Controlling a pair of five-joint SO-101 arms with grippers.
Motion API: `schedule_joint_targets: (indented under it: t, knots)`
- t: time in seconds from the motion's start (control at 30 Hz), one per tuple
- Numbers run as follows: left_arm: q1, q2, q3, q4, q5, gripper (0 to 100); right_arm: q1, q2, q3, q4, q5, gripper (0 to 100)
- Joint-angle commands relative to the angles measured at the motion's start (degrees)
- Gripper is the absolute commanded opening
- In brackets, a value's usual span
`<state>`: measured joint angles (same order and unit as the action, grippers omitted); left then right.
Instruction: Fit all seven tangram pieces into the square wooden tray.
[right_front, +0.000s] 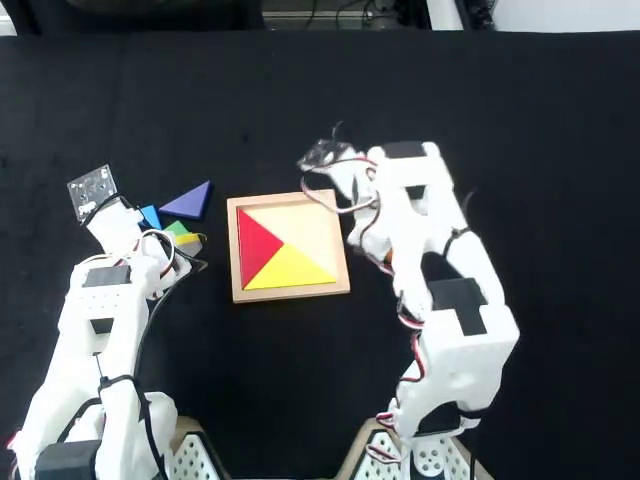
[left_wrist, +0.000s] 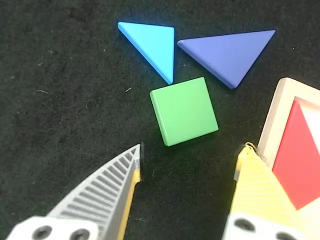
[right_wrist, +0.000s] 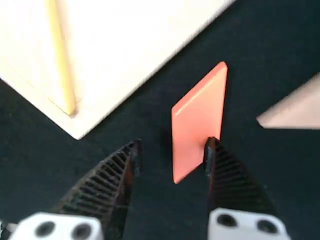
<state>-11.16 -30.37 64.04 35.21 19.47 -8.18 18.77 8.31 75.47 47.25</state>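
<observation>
The square wooden tray (right_front: 290, 291) was set mid-way across the black surface (right_front: 300, 90), with a red triangle (right_front: 255, 243) and a yellow triangle (right_front: 292, 268) laid inside it. Just left of it, a light blue triangle (left_wrist: 152, 44), a dark blue triangle (left_wrist: 227, 52) and a green square (left_wrist: 184, 111) were grouped together. The left arm's jaws were held released and empty near the square. By the tray's near right corner, an orange parallelogram (right_wrist: 197, 120) was laid flat, and the right arm's jaws were spread open over it, one tip at its edge.

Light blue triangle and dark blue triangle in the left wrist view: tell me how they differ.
The light blue triangle is paler and smaller than the dark blue triangle. The dark blue triangle lies nearer the tray than the light blue triangle. Both lie flat outside it.
</observation>
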Motion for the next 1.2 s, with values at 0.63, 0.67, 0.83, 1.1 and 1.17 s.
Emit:
schedule_joint_targets:
  t: [0.63, 0.67, 0.83, 1.1, 1.17]
  knots:
    - [0.6, -0.9, -0.1, -0.7, 0.1, 31, -2.2, -3.2, 2.2, -5.2, 3.3, 19.7]
    - [0.6, -0.9, -0.1, -0.7, 0.1, 31, -2.3, -2.9, 2.9, -5.2, 4.7, 19.7]
    - [0.6, -0.9, -0.1, -0.6, 0.1, 31, -2.2, 0.4, 3.8, -5.6, 7.5, 19.6]
    - [0.6, -0.9, -0.1, -0.7, 0.0, 31, -2.3, 3.6, 2.3, -5.5, 9.6, 14.1]
    - [0.6, -0.9, -0.1, -0.7, 0.0, 31, -2.1, 3.6, 1.8, -5.5, 9.6, 14.0]
